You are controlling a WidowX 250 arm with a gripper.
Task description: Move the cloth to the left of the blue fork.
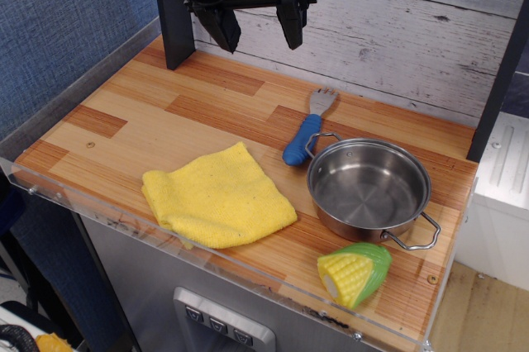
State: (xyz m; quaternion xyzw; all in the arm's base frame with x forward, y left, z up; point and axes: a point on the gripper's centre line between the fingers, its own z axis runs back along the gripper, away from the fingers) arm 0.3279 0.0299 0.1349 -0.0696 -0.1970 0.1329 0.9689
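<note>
The yellow terry cloth (217,196) lies folded flat near the table's front edge, left of the steel pot. The blue fork (307,130) lies behind and to the right of the cloth, its blue handle touching the pot's rear handle and its silver tines pointing toward the back wall. My gripper (258,31) hangs high at the back of the table, above and behind the fork. It is open and empty, with its two black fingers (223,28) spread apart.
A steel pot (369,188) stands at the right. A toy corn (355,273) lies at the front right edge. A dark post (172,9) stands at the back left. A plank wall runs behind the wooden table (132,116).
</note>
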